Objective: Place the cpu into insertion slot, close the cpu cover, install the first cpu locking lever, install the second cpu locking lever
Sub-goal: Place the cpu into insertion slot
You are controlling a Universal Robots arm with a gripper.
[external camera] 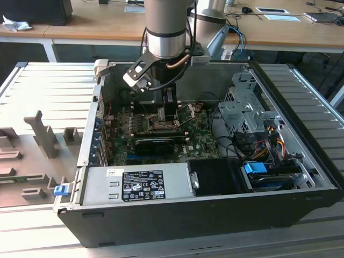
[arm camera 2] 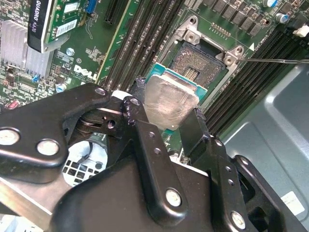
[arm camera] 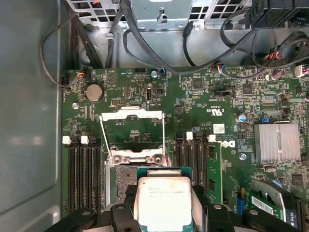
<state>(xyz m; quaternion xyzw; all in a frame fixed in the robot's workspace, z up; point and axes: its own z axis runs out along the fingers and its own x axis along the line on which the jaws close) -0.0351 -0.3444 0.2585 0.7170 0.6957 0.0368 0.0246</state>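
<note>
Hand (arm camera 2: 166, 114) grips cpu (arm camera 2: 170, 99); insertion slot (arm camera 2: 200, 64) empty, cpu cover (arm camera: 130, 115) open.

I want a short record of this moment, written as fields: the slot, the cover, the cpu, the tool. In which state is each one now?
insertion slot: empty, contacts bare
cpu cover: swung open, clear of the insertion slot
cpu: metal top up, held over the slot's edge, not seated
tool: shut on the cpu at two opposite edges, down inside the computer case
work so far: cpu carried to the slot, not placed
</note>
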